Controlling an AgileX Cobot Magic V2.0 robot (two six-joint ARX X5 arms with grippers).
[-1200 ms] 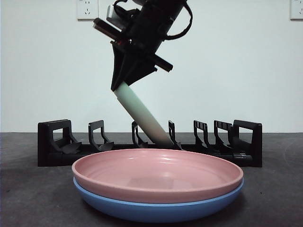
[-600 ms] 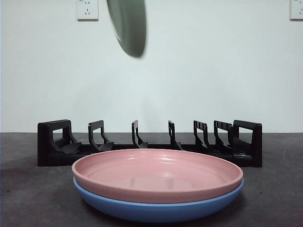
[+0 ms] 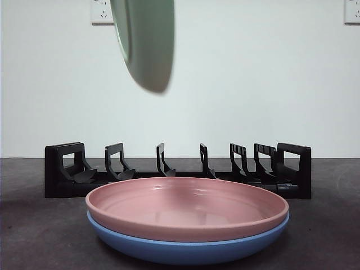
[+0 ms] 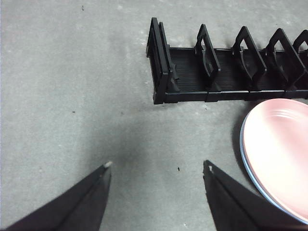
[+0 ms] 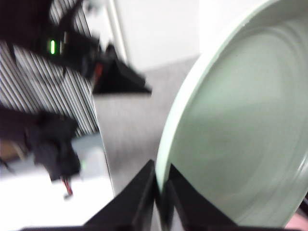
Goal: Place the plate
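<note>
The green plate (image 3: 145,42) hangs on edge high above the black rack (image 3: 178,169), over the stretch between the rack's second and third dividers counted from the end nearest the wall socket (image 3: 103,10), and clear of every slot. A second ago the same plate leaned with its lower rim down among the middle dividers, the arm big and dark above it; half a second ago it had been whisked up almost out of the front view, and now it has sunk a little lower and shows more of its face, motion-blurred. So the first try at seating did not hold, and I judge that the arm has lifted away to re-aim for the pink plate. The right claw (image 5: 161,192) is clenched on the plate's rim, one black jaw on each side of the edge, as its wrist view shows. The left claw (image 4: 156,166) waits with jaws spread wide and nothing between them, above bare bench (image 4: 72,96) just off the rack's end, with the pink plate (image 3: 187,207) near it. That pink plate sits nested on the blue plate (image 3: 188,247) in front of the rack, both untouched. The placing is thus undone: the plate must come down flat on the pink plate before release.
</note>
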